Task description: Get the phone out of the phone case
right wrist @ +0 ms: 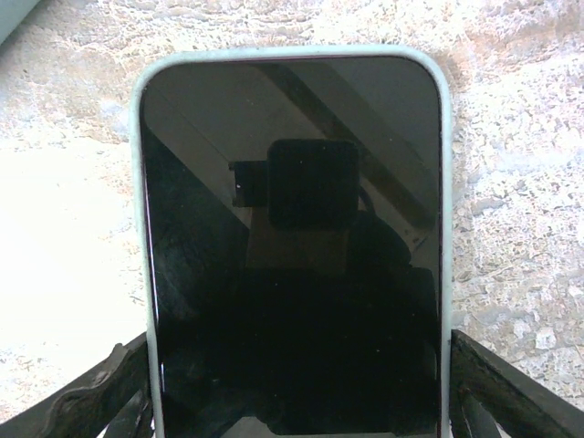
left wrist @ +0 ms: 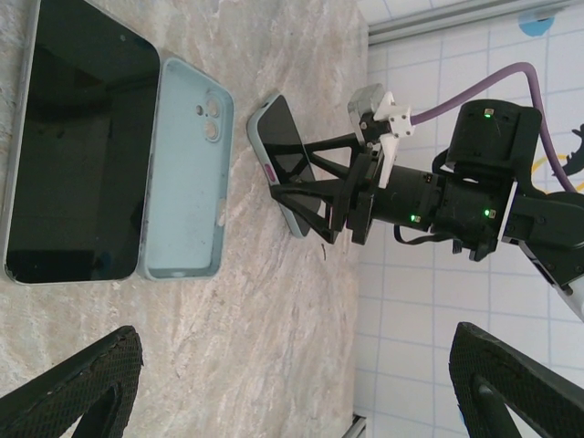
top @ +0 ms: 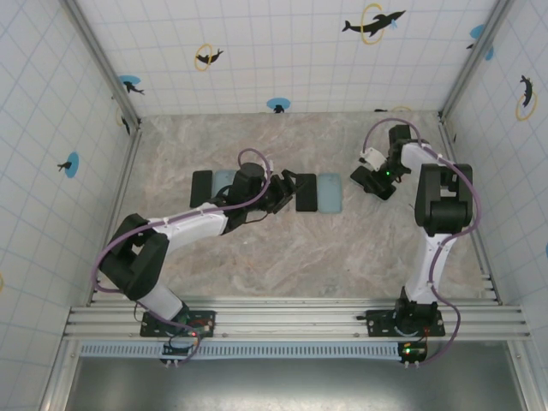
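Note:
A black phone [right wrist: 292, 255] sits inside a pale blue-green phone case [right wrist: 140, 228]. My right gripper [right wrist: 297, 392] is shut on it, with one black finger [right wrist: 91, 401] against each long side of the case. In the left wrist view the cased phone [left wrist: 283, 155] lies flat on the marble, held by the right gripper [left wrist: 315, 196]. From above, the right gripper [top: 377, 181] is at the table's right. My left gripper [top: 287, 193] hovers open at mid-table with nothing between its fingers [left wrist: 87, 383].
A bare black phone [left wrist: 82, 146] and an empty light-blue case [left wrist: 187, 169] lie side by side just ahead of the left gripper. Another black phone [top: 202, 187] and a case [top: 223, 180] lie beside the left arm. Tiled walls [top: 51, 128] enclose the marble table [top: 282, 257].

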`<state>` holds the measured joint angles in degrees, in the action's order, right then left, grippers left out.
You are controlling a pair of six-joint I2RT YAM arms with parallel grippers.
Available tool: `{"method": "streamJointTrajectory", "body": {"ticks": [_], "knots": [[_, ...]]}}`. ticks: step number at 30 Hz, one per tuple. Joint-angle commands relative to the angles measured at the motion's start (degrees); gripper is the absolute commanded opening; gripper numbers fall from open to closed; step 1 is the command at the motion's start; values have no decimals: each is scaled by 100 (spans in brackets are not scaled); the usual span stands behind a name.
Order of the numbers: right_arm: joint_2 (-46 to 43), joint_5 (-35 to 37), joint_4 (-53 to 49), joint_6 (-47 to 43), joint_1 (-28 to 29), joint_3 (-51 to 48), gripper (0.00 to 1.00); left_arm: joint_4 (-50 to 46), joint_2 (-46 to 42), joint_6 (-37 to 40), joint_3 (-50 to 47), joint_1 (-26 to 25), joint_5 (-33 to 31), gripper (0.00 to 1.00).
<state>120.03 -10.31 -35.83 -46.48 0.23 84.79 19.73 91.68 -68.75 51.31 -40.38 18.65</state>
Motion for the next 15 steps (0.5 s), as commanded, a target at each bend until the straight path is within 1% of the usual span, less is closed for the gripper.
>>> {"method": "streamJointTrajectory", "body": {"ticks": [1,6,10,15], "knots": [[35,603,-84,32,-6,-235,67,-56,69,151,120,48,67,89],[-316,300,93,154,-5,-285,61,-56,139,151,220,48,94,89],[-585,230,122,246,21,-334,54,-72,222,169,365,48,116,88],[-1050,74,387,350,30,-736,52,-87,322,160,415,46,175,87]]}}
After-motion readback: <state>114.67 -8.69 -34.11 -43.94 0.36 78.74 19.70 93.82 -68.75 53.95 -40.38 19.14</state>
